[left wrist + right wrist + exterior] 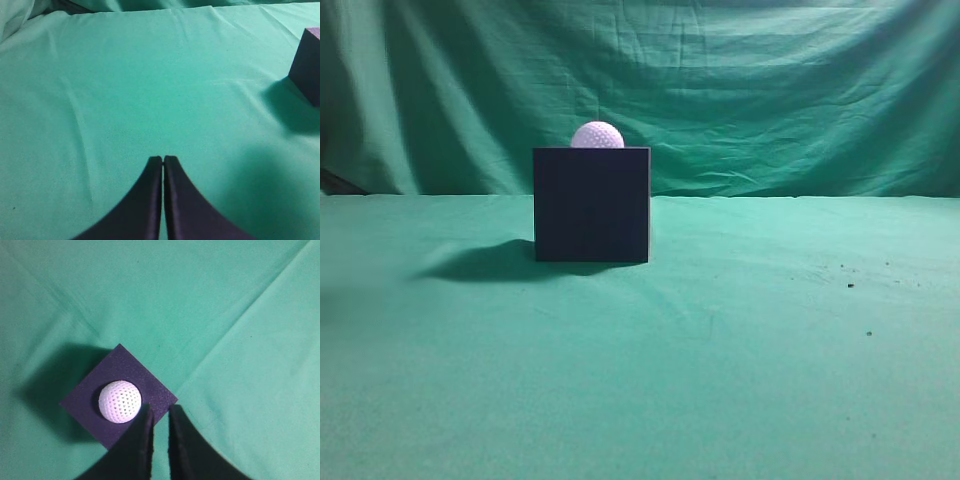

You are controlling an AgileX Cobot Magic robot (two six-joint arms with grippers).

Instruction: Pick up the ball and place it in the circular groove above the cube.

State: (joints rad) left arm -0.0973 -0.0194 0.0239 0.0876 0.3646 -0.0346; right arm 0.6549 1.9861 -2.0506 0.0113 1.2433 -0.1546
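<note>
The white dimpled ball (597, 135) sits in the top of the dark cube (592, 205), which stands on the green cloth left of centre. In the right wrist view the ball (119, 401) rests in the middle of the cube's top (120, 367). My right gripper (160, 410) hovers above the cube's near corner, beside the ball, with its fingers a narrow gap apart and nothing between them. My left gripper (163, 159) is shut and empty over bare cloth, with the cube (307, 65) far to its right. Neither gripper shows in the exterior view.
Green cloth (770, 350) covers the table and hangs as a backdrop (770, 90). The cube casts a shadow to its left (480, 262). A few small dark specks (850, 285) lie on the cloth at the right.
</note>
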